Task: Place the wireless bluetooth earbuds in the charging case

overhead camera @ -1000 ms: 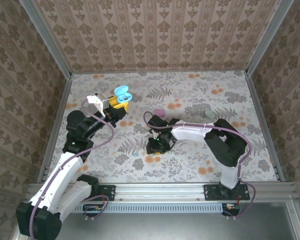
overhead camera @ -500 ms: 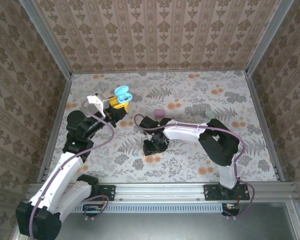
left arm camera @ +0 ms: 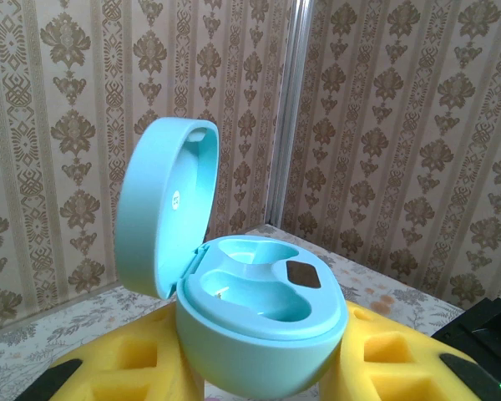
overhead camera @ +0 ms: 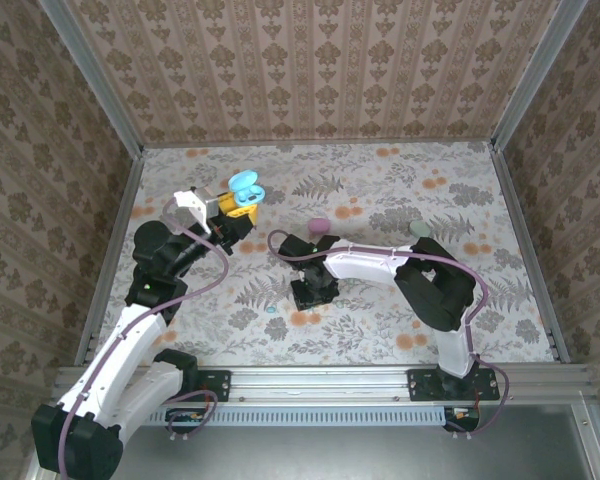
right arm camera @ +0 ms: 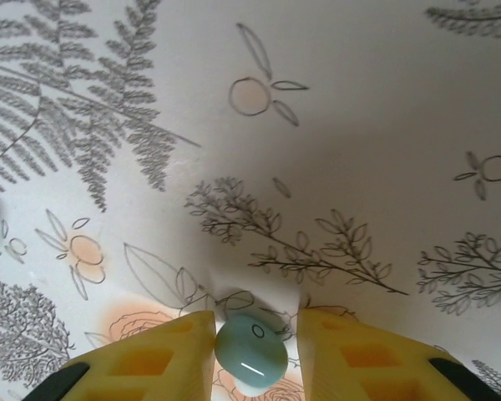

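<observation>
My left gripper (overhead camera: 235,207) is raised at the back left, shut on the open light-blue charging case (left arm camera: 259,317). The case's lid stands up and both wells look empty. The yellow fingers (left arm camera: 142,368) press its sides. My right gripper (overhead camera: 312,291) points down at mid-mat. A mint-teal earbud (right arm camera: 250,355) lies on the mat between the right gripper's (right arm camera: 255,330) fingers. One pad (right arm camera: 179,351) touches it, and a sliver of mat shows before the other pad. A tiny blue earbud (overhead camera: 271,311) lies to the left of that gripper.
A pink pebble-shaped case (overhead camera: 318,224) lies just behind the right gripper. A mint one (overhead camera: 417,230) sits further right, by the right arm's elbow. Patterned walls with metal rails (overhead camera: 115,245) enclose the flowered mat.
The right gripper slid a little to the left over the mat, with its forearm swinging along. The left arm and the case have stayed still.
</observation>
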`<action>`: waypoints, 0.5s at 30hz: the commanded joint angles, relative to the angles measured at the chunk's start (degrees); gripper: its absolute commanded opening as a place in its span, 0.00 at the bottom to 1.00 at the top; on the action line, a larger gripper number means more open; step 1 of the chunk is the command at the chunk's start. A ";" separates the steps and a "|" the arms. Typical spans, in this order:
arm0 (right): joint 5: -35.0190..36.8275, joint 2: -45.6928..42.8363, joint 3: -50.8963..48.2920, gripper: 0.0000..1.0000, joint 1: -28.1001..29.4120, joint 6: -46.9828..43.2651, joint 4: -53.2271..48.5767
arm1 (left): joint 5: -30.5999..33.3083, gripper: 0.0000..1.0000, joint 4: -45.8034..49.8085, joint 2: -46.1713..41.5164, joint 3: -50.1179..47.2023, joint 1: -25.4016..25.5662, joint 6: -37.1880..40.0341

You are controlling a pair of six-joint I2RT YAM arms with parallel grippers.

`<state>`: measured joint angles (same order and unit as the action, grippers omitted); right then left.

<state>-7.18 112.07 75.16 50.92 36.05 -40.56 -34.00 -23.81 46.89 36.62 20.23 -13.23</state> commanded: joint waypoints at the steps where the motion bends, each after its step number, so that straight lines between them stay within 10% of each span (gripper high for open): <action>1: 4.39 -2.69 -2.68 0.33 -1.50 5.93 0.41 | 0.44 0.29 -1.94 -0.43 1.52 0.34 0.89; 15: -1.95 -8.86 -10.95 0.35 -5.57 11.37 9.62 | -0.12 0.29 -2.55 0.67 2.13 0.43 0.59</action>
<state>-6.46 105.06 65.14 45.10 45.21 -33.21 -34.00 -23.86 47.44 36.69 20.23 -13.23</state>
